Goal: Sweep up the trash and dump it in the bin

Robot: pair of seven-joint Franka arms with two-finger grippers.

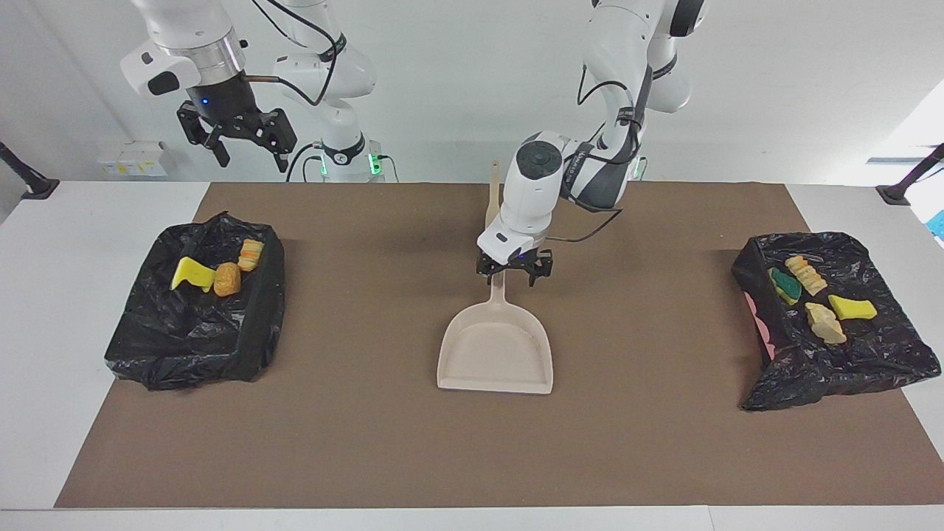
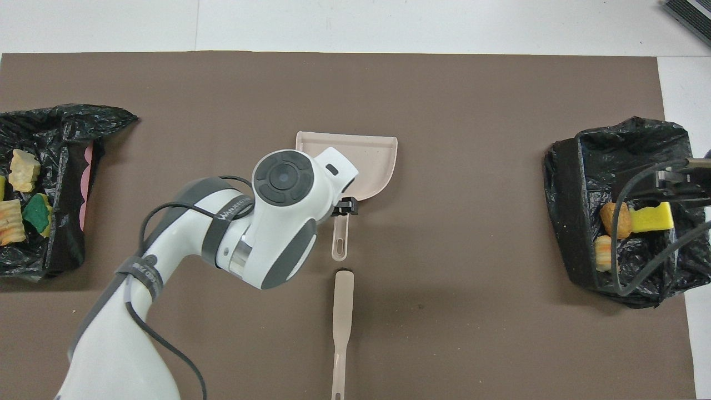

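From the facing camera, two bag-lined bins stood on the bench (image 1: 44, 369), one at each end of a brown mat (image 1: 369, 442). The bin (image 1: 184, 346) at the right arm's end held three scraps (image 1: 227, 280): one yellow sponge chunk and two orange-tan pieces. The other bin (image 1: 848, 369), at the left arm's end, held four scraps (image 1: 824, 323): a green-and-yellow sponge, a yellow sponge and two pale ridged pieces. That made seven, all in the bins. One beige dustpan (image 1: 495, 346) lay flat mid-mat, its handle toward the robots. The left end effector (image 1: 514, 271) hung low over where the handle met the pan, its fingers spread wide to either side and gripping nothing. The right end effector (image 1: 251, 151) was raised near its own bin, also spread wide and empty. Only part of one brush (image 1: 493, 193) showed past the left arm.

From overhead, the brush (image 2: 343, 311) lay in view, just nearer the robots than the dustpan's handle and in line with it, the two apart. The left arm's wrist covered part of the dustpan (image 2: 366, 161) and most of its end effector (image 2: 345, 206). The right end effector (image 2: 680, 183) showed at the frame's edge over its bin (image 2: 566, 222), where all three scraps (image 2: 616, 219) were visible. At the other bin (image 2: 61, 222), the frame's edge cut off part of the scraps (image 2: 23, 169).
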